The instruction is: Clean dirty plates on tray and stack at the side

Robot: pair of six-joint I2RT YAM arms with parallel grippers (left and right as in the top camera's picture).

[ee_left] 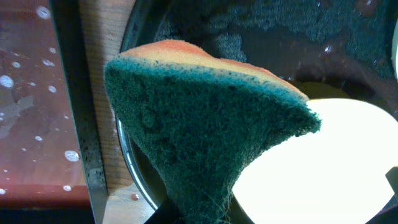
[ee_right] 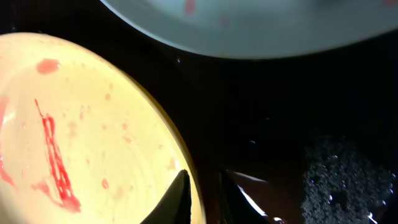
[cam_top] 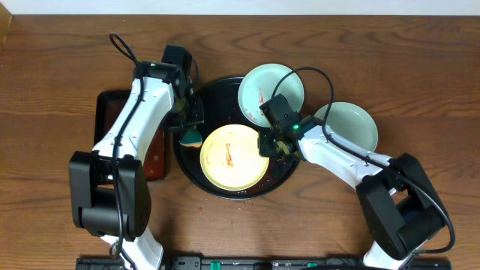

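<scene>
The round black tray [cam_top: 193, 174] holds a pale yellow plate [cam_top: 231, 156] with red sauce streaks. A mint-green plate [cam_top: 270, 91] with red smears lies on the tray's far right rim. A second mint-green plate [cam_top: 346, 126] rests on the wood to the right. My left gripper [cam_top: 192, 121] is shut on a green and yellow sponge [ee_left: 205, 124], held over the tray's left rim [ee_left: 134, 162] beside the yellow plate [ee_left: 323, 162]. My right gripper [ee_right: 205, 190] straddles the yellow plate's right rim [ee_right: 81, 124], its fingers closing on it, below the mint plate [ee_right: 249, 25].
A smaller rectangular black tray [cam_top: 112, 105] with a wet reddish floor [ee_left: 31, 93] lies left of the round tray, under my left arm. Water drops sit on the round tray's floor [ee_right: 336, 180]. Bare wood tabletop [cam_top: 420, 60] surrounds everything.
</scene>
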